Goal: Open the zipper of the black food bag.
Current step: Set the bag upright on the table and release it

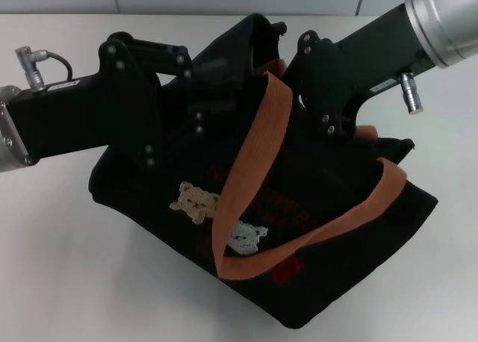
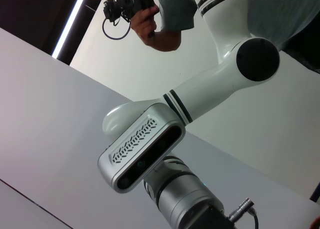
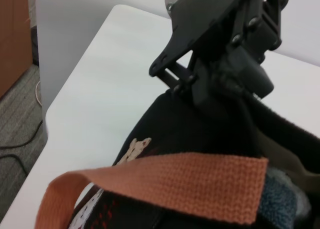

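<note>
The black food bag (image 1: 328, 267) lies tilted on the white table (image 1: 60, 267), its tan and white bears and red lettering facing up. An orange-brown handle (image 1: 254, 155) loops over its front. My left gripper (image 1: 198, 95) reaches in from the left and is shut on the bag's raised upper edge. The right wrist view shows this left gripper (image 3: 235, 86) pinching the black fabric (image 3: 190, 124), with a handle (image 3: 200, 181) close in front. My right gripper (image 1: 287, 69) comes in from the upper right to the bag's top, behind the handle. The zipper itself is hidden.
The table's left edge (image 3: 65, 94) drops to a grey floor with cables. Bare table surrounds the bag. The left wrist view shows only my own right wrist camera (image 2: 140, 149), my white arm and a person's hand (image 2: 150, 24) holding a device.
</note>
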{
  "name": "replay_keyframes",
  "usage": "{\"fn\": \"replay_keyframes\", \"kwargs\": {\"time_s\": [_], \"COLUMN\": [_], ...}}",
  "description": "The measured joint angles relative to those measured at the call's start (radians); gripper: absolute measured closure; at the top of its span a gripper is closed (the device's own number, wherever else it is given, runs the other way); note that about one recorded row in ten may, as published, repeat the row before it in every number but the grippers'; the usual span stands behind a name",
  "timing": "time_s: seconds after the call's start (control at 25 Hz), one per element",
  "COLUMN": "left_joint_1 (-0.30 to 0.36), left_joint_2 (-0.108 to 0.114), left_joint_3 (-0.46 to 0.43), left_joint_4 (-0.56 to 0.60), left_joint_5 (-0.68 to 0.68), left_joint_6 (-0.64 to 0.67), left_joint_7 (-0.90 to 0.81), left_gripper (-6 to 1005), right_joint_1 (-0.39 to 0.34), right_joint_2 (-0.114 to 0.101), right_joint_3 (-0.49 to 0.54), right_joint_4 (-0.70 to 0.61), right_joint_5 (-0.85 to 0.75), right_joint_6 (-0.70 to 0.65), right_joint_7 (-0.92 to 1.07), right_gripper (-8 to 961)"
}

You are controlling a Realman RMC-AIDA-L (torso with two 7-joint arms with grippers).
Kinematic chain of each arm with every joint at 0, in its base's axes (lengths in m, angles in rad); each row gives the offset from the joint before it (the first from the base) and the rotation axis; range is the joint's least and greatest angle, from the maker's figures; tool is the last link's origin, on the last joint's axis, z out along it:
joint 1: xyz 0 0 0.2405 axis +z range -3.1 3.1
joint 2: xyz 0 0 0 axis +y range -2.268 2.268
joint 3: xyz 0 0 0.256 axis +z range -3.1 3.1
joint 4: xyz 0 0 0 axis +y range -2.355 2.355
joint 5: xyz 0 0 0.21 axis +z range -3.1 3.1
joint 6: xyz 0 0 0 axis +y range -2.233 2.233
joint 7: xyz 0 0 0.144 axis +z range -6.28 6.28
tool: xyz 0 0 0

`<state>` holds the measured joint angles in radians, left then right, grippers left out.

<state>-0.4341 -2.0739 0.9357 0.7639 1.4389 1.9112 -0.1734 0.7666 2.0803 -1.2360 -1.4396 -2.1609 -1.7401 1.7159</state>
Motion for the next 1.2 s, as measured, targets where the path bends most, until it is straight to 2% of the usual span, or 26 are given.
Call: {"fn": "replay_keyframes", "kwargs": {"time_s": [0.24, 0.56, 0.84, 1.2], "left_joint_1": [0.005, 0.0, -0.001, -0.005], "left_joint_2": [0.0, 0.0, 0.0, 0.001], "left_joint_3": [0.0, -0.004, -0.008, -0.007], "left_joint_4": [-0.004, -0.009, -0.015, -0.019], "left_joint_5": [0.0, 0.0, 0.0, -0.008], "left_joint_6": [0.0, 0.0, 0.0, 0.0], "left_joint_7": [0.0, 0.002, 0.002, 0.004], "left_gripper": [808, 809, 809, 809], "right_joint_1": [-0.042, -0.104, -0.124, -0.166], "right_joint_2": [0.0, -0.003, -0.003, -0.007], "right_joint_3": [0.015, 0.073, 0.185, 0.229], "right_joint_4": [-0.034, -0.054, -0.054, -0.094], "right_joint_5": [0.026, 0.098, 0.142, 0.148], "right_joint_6": [-0.007, -0.02, -0.102, -0.13], "right_joint_7": [-0.014, -0.026, -0.036, -0.037], "right_gripper": [956, 941, 910, 871]}}
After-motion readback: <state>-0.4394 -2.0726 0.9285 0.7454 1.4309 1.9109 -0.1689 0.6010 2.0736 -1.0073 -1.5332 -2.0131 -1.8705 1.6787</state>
